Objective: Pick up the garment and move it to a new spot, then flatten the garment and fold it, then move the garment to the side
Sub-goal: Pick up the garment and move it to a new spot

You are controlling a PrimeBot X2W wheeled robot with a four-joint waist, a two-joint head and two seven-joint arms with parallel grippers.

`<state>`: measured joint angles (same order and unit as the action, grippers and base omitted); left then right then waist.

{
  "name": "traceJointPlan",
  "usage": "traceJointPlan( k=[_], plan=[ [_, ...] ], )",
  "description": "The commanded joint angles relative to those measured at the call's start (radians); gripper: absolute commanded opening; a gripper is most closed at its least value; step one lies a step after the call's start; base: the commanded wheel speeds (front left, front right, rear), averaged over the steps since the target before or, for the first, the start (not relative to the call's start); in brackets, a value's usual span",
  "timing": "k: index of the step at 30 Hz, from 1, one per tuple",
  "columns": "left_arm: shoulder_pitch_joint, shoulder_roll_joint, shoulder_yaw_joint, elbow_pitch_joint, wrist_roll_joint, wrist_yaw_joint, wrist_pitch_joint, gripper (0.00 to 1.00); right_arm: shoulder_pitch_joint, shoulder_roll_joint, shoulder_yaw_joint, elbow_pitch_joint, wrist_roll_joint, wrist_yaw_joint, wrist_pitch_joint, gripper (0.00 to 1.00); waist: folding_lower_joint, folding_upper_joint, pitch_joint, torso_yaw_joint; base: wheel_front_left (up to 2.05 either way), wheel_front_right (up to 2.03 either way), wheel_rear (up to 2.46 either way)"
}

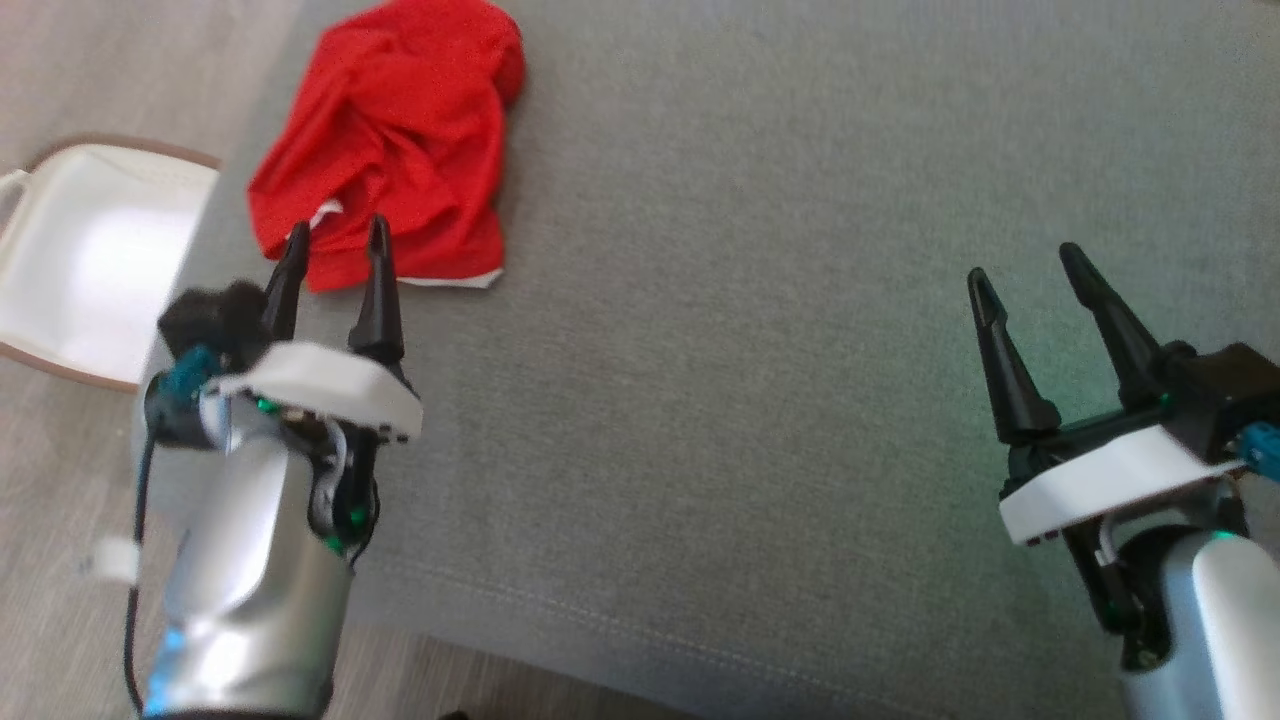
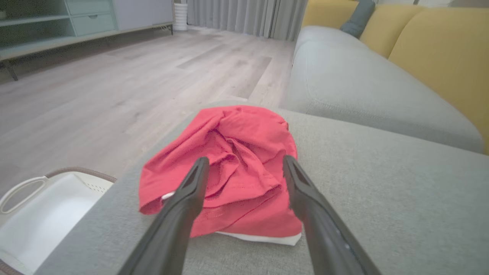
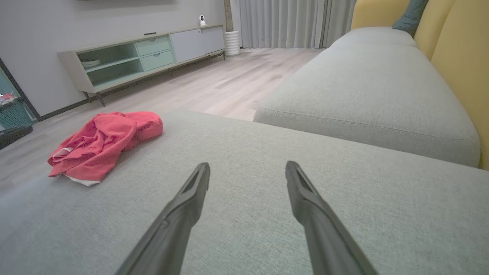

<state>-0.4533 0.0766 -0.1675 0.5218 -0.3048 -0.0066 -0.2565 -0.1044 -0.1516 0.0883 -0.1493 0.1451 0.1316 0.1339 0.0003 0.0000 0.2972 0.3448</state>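
Presently, left gripper [image 1: 338, 232]: fingers spread wide, nothing held between them, tips over the near edge of the red garment [image 2: 244, 130]; contact with the cloth cannot be told. Garment lies crumpled in a heap, a strip of white showing under its near hem, at the left corner of the grey sofa seat [image 1: 750, 400]. Right gripper [image 1: 1024, 268]: equally wide open, empty, over bare grey upholstery, well apart from the garment, which sits far to its left in the right wrist view. Off the seat's left edge, a white basket [image 1: 90, 260] with a brown rim and a loop handle stands on the wood floor [image 2: 114, 76]. Beyond: a second grey seat cushion [image 3: 363, 84], yellow backrests [image 2: 439, 49], a low cabinet [image 3: 145, 53] along the wall, grey curtains [image 3: 282, 23].
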Motion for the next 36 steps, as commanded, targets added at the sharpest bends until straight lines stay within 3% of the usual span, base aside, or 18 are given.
traceJointPlan(
  k=[1,8,15,16,17,18,23,28,33,36],
  plan=[
    [-0.050,0.019,0.044,0.011,-0.009,-0.009,-0.005,1.00,-0.026,-0.015,0.019,-0.040,-0.007,-0.001,0.006,1.00,-0.0003,0.0000,0.059,-0.035,0.00,0.00,0.00],
    [-0.282,0.028,0.037,0.363,-0.050,-0.073,0.077,1.00,-0.033,-0.038,-0.005,-0.063,-0.004,-0.001,0.020,1.00,-0.0003,0.0000,0.124,-0.050,0.00,0.00,0.00],
    [-0.418,0.035,0.028,0.597,-0.071,-0.080,0.233,1.00,-0.036,-0.038,-0.010,-0.065,0.001,-0.001,0.022,1.00,-0.0003,0.0000,0.131,-0.059,0.00,0.00,0.00],
    [-0.430,0.036,0.026,0.613,-0.072,-0.082,0.238,0.81,-0.035,-0.038,-0.012,-0.064,0.001,-0.001,0.021,1.00,-0.0003,0.0000,0.129,-0.058,0.00,0.00,0.00],
    [-0.440,0.039,0.023,0.623,-0.070,-0.084,0.230,0.20,-0.034,-0.037,-0.014,-0.063,0.001,-0.001,0.021,1.00,-0.0003,0.0000,0.127,-0.057,0.00,0.00,0.00],
    [-0.448,0.040,0.019,0.633,-0.067,-0.082,0.221,0.00,-0.032,-0.036,-0.016,-0.062,0.001,-0.001,0.021,1.00,-0.0003,0.0000,0.124,-0.056,0.00,0.00,0.00],
    [-0.455,0.053,0.014,0.629,-0.050,-0.046,0.070,0.00,-0.029,-0.034,-0.014,-0.053,0.003,-0.001,0.011,1.00,-0.0003,0.0000,0.082,-0.056,0.00,0.00,0.00],
    [-0.398,0.074,0.036,0.574,-0.056,-0.016,0.004,0.00,-0.023,-0.011,-0.005,-0.026,0.009,-0.001,-0.011,1.00,-0.0003,0.0000,-0.003,-0.074,0.00,0.00,0.00],
    [-0.307,0.105,0.065,0.422,-0.048,0.011,-0.004,0.00,-0.011,0.010,0.006,-0.001,0.013,-0.001,-0.032,1.00,-0.0003,0.0000,-0.071,-0.095,0.00,0.00,0.00],
    [-0.187,0.119,0.082,0.256,-0.029,0.036,-0.005,0.00,0.005,0.027,0.016,0.020,0.018,-0.001,-0.051,1.00,-0.0003,0.0000,-0.126,-0.120,0.00,0.00,0.00]
  ],
)
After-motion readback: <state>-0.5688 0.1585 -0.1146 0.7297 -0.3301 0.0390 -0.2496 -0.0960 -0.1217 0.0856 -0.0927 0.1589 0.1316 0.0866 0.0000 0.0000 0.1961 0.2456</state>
